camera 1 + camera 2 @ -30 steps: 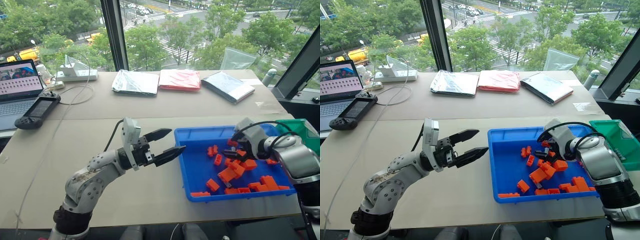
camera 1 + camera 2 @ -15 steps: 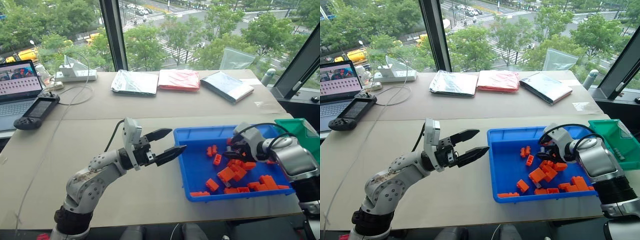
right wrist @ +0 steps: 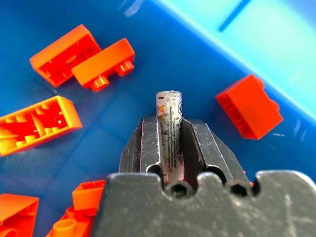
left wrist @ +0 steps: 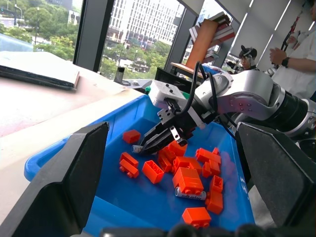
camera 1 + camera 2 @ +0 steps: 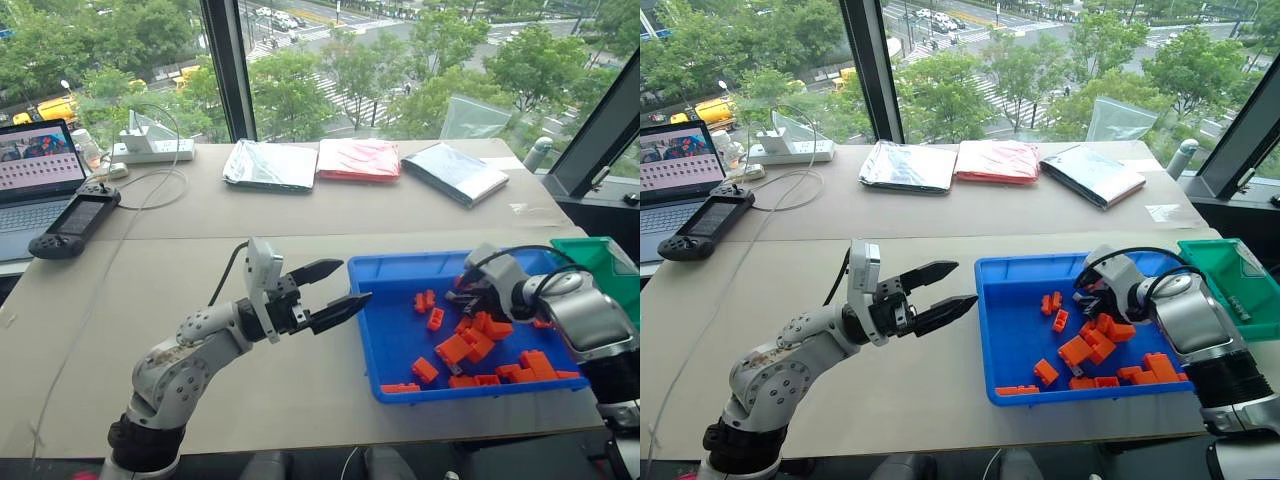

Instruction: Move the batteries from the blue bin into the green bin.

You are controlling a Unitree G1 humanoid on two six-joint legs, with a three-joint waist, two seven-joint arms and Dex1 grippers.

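1. Head views: the wide, shallow bright-blue plastic bin (image 5: 385,340) sits on the tan table, scattered with orange plastic toy bricks (image 5: 455,349). The right gripper (image 5: 1080,298) hangs over the bricks inside the blue bin, near its far wall. The smaller, deeper green plastic bin (image 5: 1225,285) stands just beside the blue bin, on the robot's right side of it. The left gripper (image 5: 335,290) hovers just outside the blue bin's left wall, its two black fingers spread apart and holding nothing.

2. Left wrist view: the right gripper's fingers are together on something pale at their tips, above the blue bin's floor. A second slim silver-grey battery (image 4: 190,194) lies on that floor among the bricks, touching one large brick.

3. Right wrist view: the right gripper's fingers are clamped on a slim silver-grey cylindrical battery (image 3: 169,129) with printed wrapping, its end poking out past the fingertips, above the blue bin's floor.

4. Progress, as I judge it: one battery is picked up but not yet carried to the green bin; at least one more is left in the blue bin. Whether the green bin already holds batteries, I cannot tell.
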